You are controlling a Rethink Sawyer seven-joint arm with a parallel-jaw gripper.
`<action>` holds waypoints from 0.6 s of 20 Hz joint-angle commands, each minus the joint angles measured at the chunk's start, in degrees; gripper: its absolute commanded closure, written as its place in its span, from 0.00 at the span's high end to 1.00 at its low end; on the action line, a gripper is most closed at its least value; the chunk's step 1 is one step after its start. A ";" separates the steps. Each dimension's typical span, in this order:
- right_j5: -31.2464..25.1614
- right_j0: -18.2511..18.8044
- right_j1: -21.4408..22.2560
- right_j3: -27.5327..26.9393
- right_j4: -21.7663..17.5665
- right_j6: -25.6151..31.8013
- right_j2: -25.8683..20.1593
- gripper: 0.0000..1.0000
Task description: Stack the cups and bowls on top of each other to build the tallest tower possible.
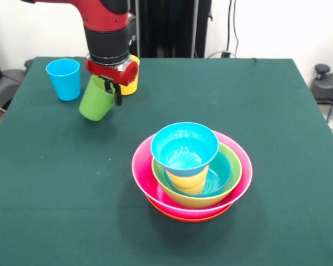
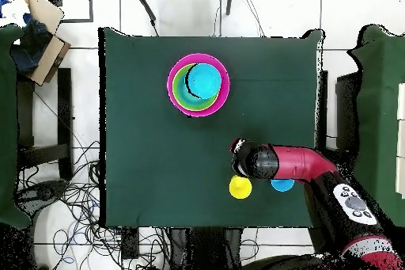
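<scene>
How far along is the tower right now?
Done: the tower has orange, pink and lime bowls nested, with a yellow-orange cup and a blue bowl on top. In hand: the tool holds the green cup, tilted. Left: the light blue cup and yellow cup.

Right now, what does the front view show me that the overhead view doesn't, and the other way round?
Only the front view shows the green cup tilted in the gripper, and the squat yellow-orange cup under the blue bowl in the tower.

Only the overhead view shows the arm reaching in from the table's edge; it hides the green cup.

Both show the pink bowl, lime green bowl, light blue cup and yellow cup.
</scene>
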State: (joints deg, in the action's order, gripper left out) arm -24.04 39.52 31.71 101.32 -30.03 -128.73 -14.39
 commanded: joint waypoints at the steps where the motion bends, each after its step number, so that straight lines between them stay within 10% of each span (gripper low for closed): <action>1: -0.49 -1.74 -0.38 -0.67 -3.19 4.06 -1.78 0.00; 12: -7.55 -1.62 3.89 -0.82 -0.69 6.86 -3.30 0.00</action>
State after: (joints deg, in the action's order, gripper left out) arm -24.41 39.53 35.74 101.39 -30.05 -128.73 -14.39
